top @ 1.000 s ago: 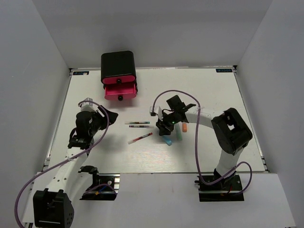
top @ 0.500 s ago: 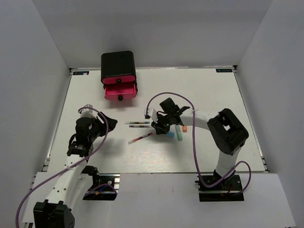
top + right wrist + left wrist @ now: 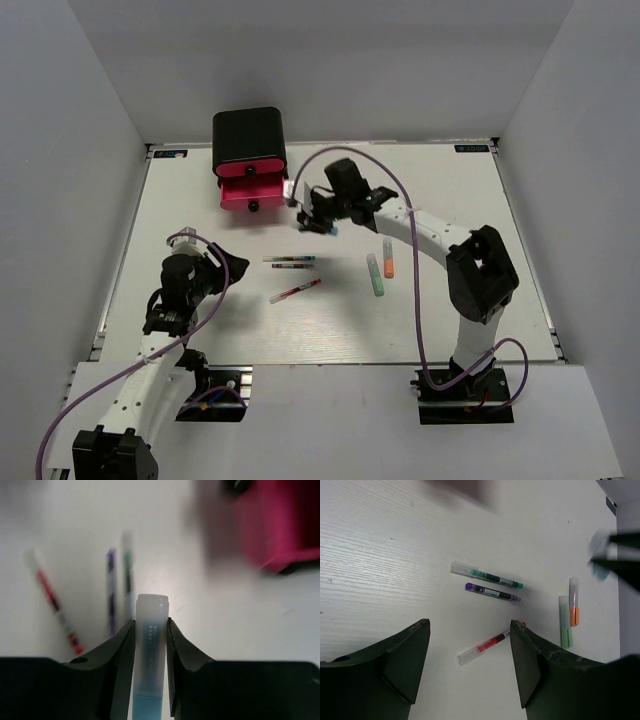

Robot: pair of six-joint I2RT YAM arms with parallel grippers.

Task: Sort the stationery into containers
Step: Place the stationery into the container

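Now that the right gripper [image 3: 318,220] has pinched the blue marker [image 3: 148,650] and carried it off the table [image 3: 450,200] right up beside the pulled-out pink drawer [image 3: 253,195], a drop-in looks next, while the left gripper [image 3: 470,635] sits spread wide near the pens [image 3: 487,578].

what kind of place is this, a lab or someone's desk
Most likely a robot lab test cell, not a desk: a white table boxed in by plain grey panels, left arm and right arm mounted at its near edge, pens and a drawer cabinet laid out.
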